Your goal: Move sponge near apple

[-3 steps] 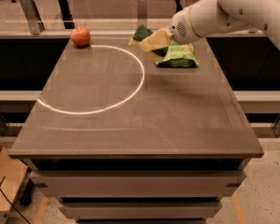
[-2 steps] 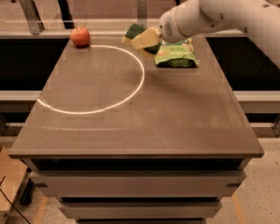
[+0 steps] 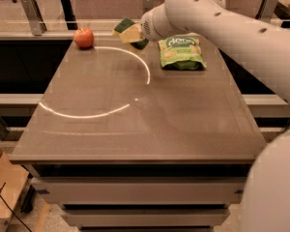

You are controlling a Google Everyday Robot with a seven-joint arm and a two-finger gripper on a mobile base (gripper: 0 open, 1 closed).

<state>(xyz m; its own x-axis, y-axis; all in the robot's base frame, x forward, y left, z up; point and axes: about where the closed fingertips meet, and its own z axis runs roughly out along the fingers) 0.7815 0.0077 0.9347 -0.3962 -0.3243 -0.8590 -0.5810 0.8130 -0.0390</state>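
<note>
- Bench (image 3: 135, 129): dark brown, flat top, seen from its near long edge, with shelves or drawers below the front lip.
- A thin bright arc of light (image 3: 148, 71) curves across the left half of the bench top.
- Room: a low rail with upright posts (image 3: 33, 14) runs behind the far edge. A tan cardboard box (image 3: 1, 190) stands on the floor at lower left.
- A glossy green snack bag (image 3: 181, 52) lies flat on the far right part of the bench.
- Apple (image 3: 84, 37): red-orange, upright, at the far left corner of the bench, just outside the arc.
- The white arm (image 3: 227, 25) reaches in from the right over the snack bag toward the far edge. Part of the robot's body (image 3: 275, 192) fills the lower right corner.
- End effector (image 3: 139, 34): at the far edge, near the middle, clamped on the sponge (image 3: 128, 31).
- Sponge: tilted, dark green face uppermost and yellow foam beneath, projecting left from the end effector.
- Sponge lies between the apple and the snack bag and touches neither. A stretch of bare bench separates it from the apple.
</note>
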